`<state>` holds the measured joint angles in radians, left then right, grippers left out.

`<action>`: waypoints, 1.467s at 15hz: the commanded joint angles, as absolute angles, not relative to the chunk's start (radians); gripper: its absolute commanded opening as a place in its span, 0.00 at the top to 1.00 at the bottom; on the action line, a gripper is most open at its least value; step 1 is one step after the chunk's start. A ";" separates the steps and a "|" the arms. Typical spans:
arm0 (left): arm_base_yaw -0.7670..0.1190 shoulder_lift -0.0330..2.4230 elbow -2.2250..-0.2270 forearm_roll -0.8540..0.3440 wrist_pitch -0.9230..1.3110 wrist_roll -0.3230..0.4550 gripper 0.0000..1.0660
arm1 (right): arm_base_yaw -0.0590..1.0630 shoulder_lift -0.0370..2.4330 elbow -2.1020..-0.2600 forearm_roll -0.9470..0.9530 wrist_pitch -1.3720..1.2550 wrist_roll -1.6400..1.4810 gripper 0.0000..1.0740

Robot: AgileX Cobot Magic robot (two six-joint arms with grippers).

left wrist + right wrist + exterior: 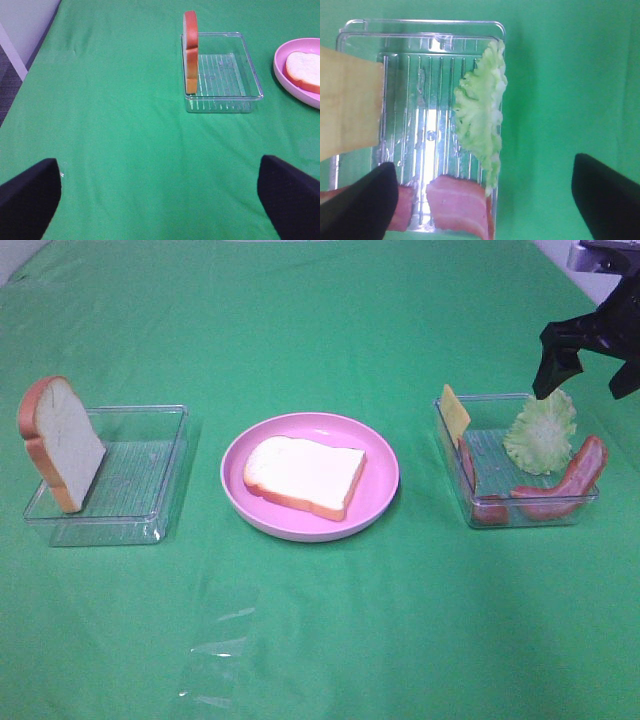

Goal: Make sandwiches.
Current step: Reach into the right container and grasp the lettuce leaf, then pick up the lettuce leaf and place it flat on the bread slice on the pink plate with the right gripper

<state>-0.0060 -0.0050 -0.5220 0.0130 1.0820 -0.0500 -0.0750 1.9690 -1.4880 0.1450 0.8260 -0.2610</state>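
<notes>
**One slice plated, fillings sitting in the right tray**

One bread slice (305,475) is lying flat on the pink plate (385,485), dead centre of the green cloth (320,640). Out at nine o'clock from the plate, a second bread slice (58,440) is standing on edge, leaning at the left wall of the clear left tray (150,480). Over at three o'clock, the clear right tray (480,455) is holding the fillings. The lettuce (540,430) is propped upright at its far right, the cheese square (455,412) is leaning in the far-left corner, and the bacon strips (565,480) are lying along the near side. The right gripper (585,380) is hovering above the lettuce, at about one o'clock from it, fingers spread wide and gripping nothing. The left gripper (160,200) is hanging over the cloth, well apart from the left tray, jaws spread wide too and empty.
</notes>
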 commanded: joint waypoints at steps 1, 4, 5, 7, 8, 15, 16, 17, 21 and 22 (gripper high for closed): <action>-0.003 -0.009 -0.518 0.009 1.076 -0.048 0.06 | -0.080 2.019 -1.493 0.154 0.783 -0.286 0.18; -0.003 -0.009 -0.518 0.009 1.076 -0.048 0.06 | -0.080 2.052 -1.493 0.154 0.739 -0.293 0.23; -0.003 -0.009 -0.518 0.009 1.076 -0.048 0.06 | -0.080 2.063 -1.493 0.154 0.727 -0.293 0.27; -0.003 -0.009 -0.518 0.009 1.076 -0.048 0.06 | -0.080 2.079 -1.492 0.154 0.699 -0.292 0.44; -0.003 -0.009 -0.518 0.009 1.076 -0.048 0.06 | -0.080 2.080 -1.492 0.154 0.692 -0.287 0.58; -0.003 -0.009 -0.518 0.009 1.076 -0.048 0.06 | -0.078 2.053 -1.492 0.182 0.705 -0.287 1.00; -0.003 -0.009 -0.518 0.009 1.076 -0.048 0.06 | -0.077 2.033 -1.492 0.182 0.705 -0.287 1.00; -0.003 -0.009 -0.518 0.009 1.076 -0.048 0.06 | -0.077 2.009 -1.492 0.189 0.714 -0.287 1.00; -0.003 -0.009 -0.518 0.009 1.076 -0.048 0.06 | -0.077 1.848 -1.492 0.261 0.772 -0.287 1.00; -0.003 -0.009 -0.518 0.009 1.076 -0.048 0.06 | -0.077 1.848 -1.492 0.261 0.772 -0.287 1.00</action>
<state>-0.0060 -0.0050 -0.5220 0.0130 1.0820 -0.0500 -0.0740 1.8220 -1.4900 0.2780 0.7690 -0.2810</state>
